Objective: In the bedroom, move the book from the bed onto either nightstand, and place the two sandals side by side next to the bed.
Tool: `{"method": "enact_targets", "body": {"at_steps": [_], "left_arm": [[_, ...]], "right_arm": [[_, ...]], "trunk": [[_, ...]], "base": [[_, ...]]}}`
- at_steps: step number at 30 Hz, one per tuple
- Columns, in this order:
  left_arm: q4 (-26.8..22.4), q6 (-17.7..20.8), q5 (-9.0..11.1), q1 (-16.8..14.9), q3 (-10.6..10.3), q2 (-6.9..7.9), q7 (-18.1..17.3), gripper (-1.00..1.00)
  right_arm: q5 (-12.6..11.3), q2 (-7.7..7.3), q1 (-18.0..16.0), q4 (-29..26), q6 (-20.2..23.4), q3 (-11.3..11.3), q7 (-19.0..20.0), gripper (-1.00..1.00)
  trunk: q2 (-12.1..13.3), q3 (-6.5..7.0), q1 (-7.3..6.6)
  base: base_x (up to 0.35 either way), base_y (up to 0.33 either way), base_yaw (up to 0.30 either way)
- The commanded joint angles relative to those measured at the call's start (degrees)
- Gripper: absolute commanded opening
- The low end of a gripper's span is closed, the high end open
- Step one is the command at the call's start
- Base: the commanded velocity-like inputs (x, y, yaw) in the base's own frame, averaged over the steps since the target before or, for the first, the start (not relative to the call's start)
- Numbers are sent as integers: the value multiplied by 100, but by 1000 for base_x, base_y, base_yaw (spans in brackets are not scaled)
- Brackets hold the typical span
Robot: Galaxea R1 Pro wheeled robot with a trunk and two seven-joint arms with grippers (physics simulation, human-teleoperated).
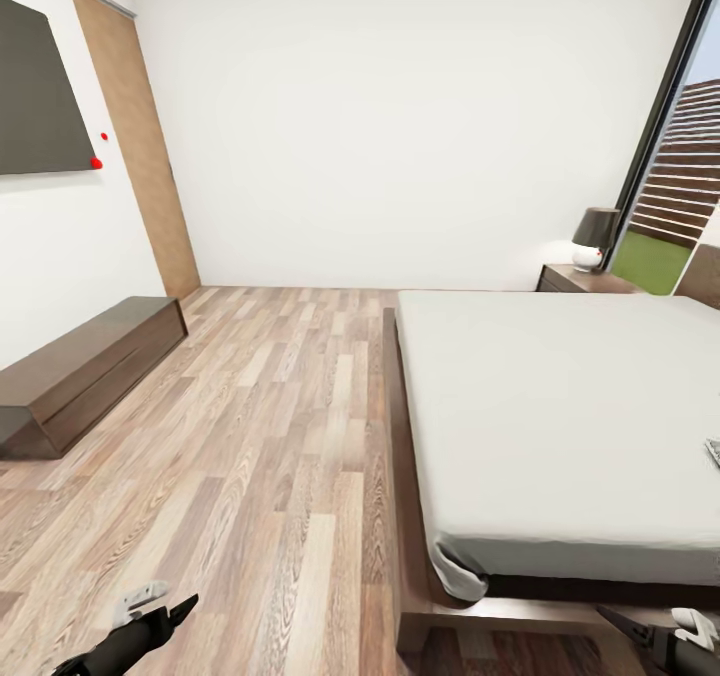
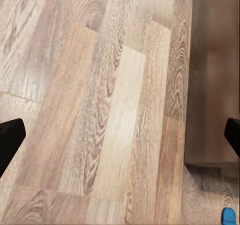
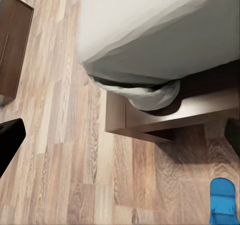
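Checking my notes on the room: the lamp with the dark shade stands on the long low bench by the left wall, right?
Not quite. The lamp with the dark shade stands on the nightstand beside the bed, near the window. The long low bench by the left wall carries nothing. The head view shows it.

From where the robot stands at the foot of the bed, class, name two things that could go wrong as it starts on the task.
1. The book is barely in sight at the head view's right edge, near the mattress's near edge; reaching it may mean leaning over the bed frame.
2. A blue sandal lies on the floor by the frame's corner, so the base might run over it when moving.
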Motion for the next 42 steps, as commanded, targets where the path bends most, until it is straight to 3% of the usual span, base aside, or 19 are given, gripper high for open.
{"method": "enact_targets", "body": {"at_steps": [1, 42], "left_arm": [[-5, 5, -59, -5, 49, -3, -26, 100], [-5, 5, -63, -5, 48, -33, -11, 100]], "right_arm": [[22, 1, -3, 1, 55, -44, 20, 100], [21, 1, -3, 1, 55, -43, 20, 100]], "trunk": [[-3, -5, 0], [-3, -5, 0]], "base": [[0, -279, 0], [-68, -266, 0]]}}
